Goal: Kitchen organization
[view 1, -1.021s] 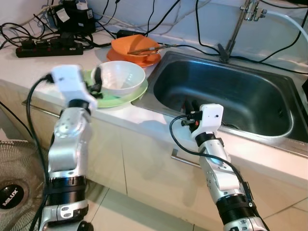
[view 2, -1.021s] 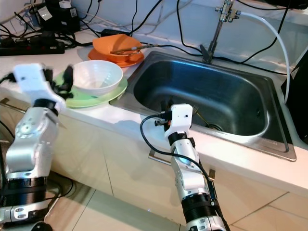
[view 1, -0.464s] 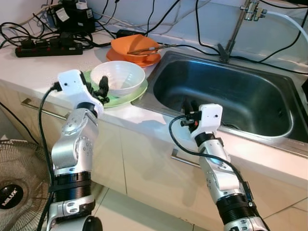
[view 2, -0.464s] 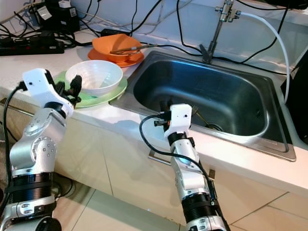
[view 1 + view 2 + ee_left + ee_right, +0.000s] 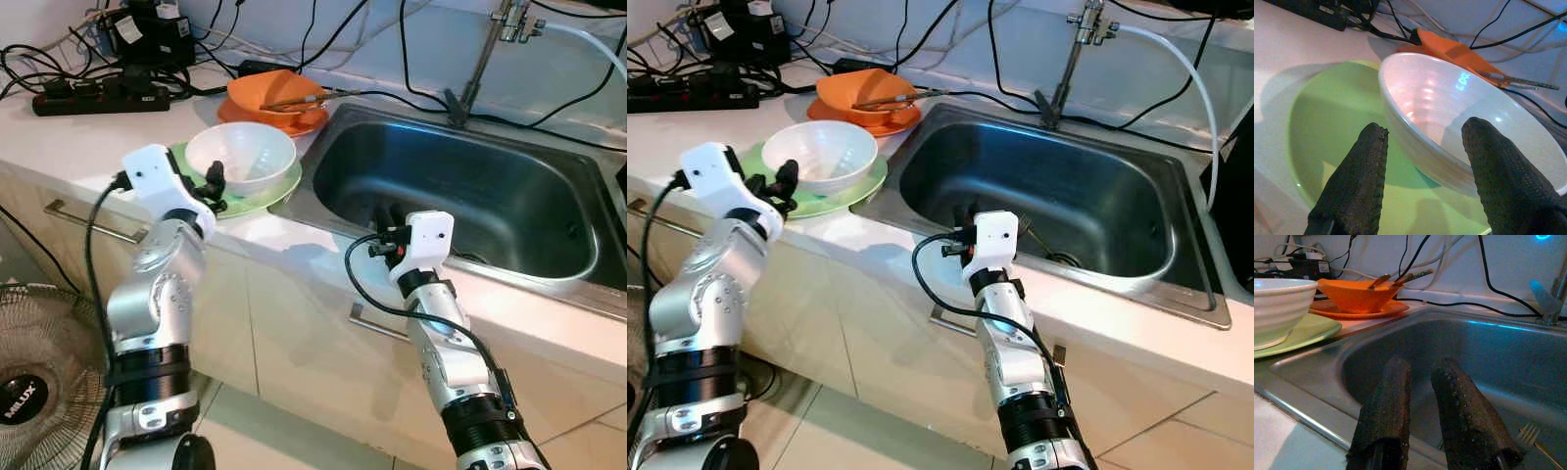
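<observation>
Head stereo pair: counter and steel sink (image 5: 460,191) are viewed from above, forward and down, the same scene being given in both eyes with a slight sideways offset. Left wrist camera: set close, aimed along its fingers at the white bowl (image 5: 1459,132) on the green plate (image 5: 1327,132). Right wrist camera: held low at the sink's rim, facing across the basin; bowl, plate and orange bowl (image 5: 1354,293) are shared with the head views.

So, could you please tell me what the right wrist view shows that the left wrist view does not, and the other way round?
Right wrist view alone: the steel sink, a fork lying in its basin, the faucet base, and the right gripper hanging over the basin, slightly open.

Left wrist view alone: the left gripper, open, astride the near rim of the white bowl.

Both: that white bowl on the green plate, and the orange bowl holding utensils.
</observation>
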